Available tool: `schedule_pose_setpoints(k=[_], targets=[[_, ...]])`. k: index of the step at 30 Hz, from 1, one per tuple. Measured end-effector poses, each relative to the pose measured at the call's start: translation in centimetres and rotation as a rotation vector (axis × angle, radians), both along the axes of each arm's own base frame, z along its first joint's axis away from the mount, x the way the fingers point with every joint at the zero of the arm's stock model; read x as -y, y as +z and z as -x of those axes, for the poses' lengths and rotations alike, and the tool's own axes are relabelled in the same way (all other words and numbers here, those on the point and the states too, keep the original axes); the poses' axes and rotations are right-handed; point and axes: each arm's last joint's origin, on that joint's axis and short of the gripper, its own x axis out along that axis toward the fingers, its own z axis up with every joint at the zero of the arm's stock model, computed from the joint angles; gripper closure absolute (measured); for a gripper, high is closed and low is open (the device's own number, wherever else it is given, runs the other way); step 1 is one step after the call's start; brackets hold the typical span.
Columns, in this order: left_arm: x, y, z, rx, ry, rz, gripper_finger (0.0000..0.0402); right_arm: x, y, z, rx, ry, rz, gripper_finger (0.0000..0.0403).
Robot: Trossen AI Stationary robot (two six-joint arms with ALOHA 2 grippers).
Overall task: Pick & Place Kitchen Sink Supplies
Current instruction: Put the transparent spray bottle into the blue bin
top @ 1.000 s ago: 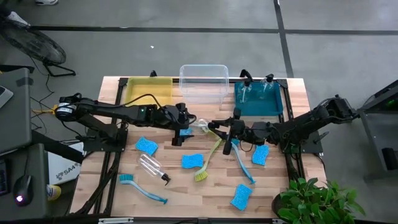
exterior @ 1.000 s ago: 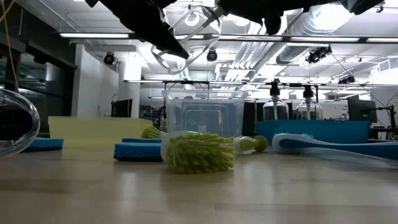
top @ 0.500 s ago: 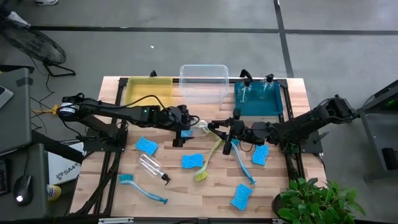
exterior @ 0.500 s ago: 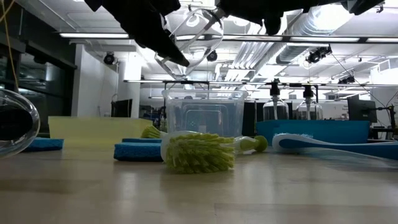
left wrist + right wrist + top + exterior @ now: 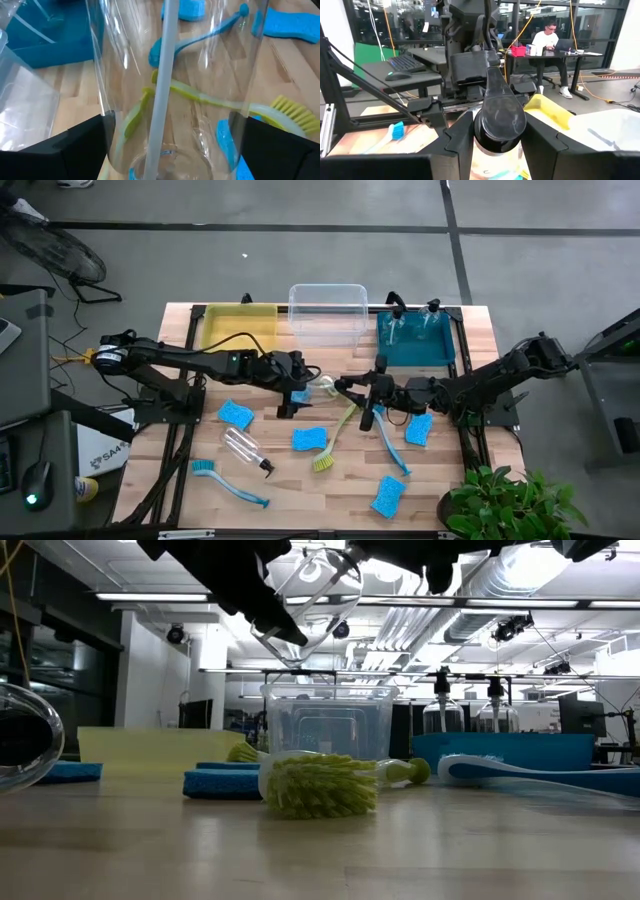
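Clear glossy plastic spray bottle (image 5: 170,95), pale wooden table (image 5: 300,470)

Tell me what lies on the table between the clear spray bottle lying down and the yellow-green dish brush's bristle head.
In the high view, one small bright-blue rectangular sponge lies between the clear plastic spray bottle and the yellow-green dish brush's bristle head; otherwise bare wood.

A clear spray bottle (image 5: 322,383) hangs tilted above sponges (image 5: 309,439) and brushes (image 5: 335,435).

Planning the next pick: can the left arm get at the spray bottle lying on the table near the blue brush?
Probably not yet: the left tool has its fingers around the raised bottle that the right tool grips by the nozzle. Once clear, the lying bottle sits unobstructed.
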Motion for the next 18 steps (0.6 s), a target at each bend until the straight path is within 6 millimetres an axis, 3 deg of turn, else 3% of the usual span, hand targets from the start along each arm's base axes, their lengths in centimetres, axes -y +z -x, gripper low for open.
schedule_pose_setpoints(k=[12, 18], targets=[[-0.3, 0.1, 0.0, 0.003, 0.044, -0.184, 0.0014, 0.1, -0.3, 0.0, -0.017, -0.002, -0.033, 0.0277], [-0.4, 0.0, 0.0, -0.008, 0.031, -0.202, 0.0013, 0.2, -1.4, 0.1, -0.113, -0.063, -0.058, 0.0277]])
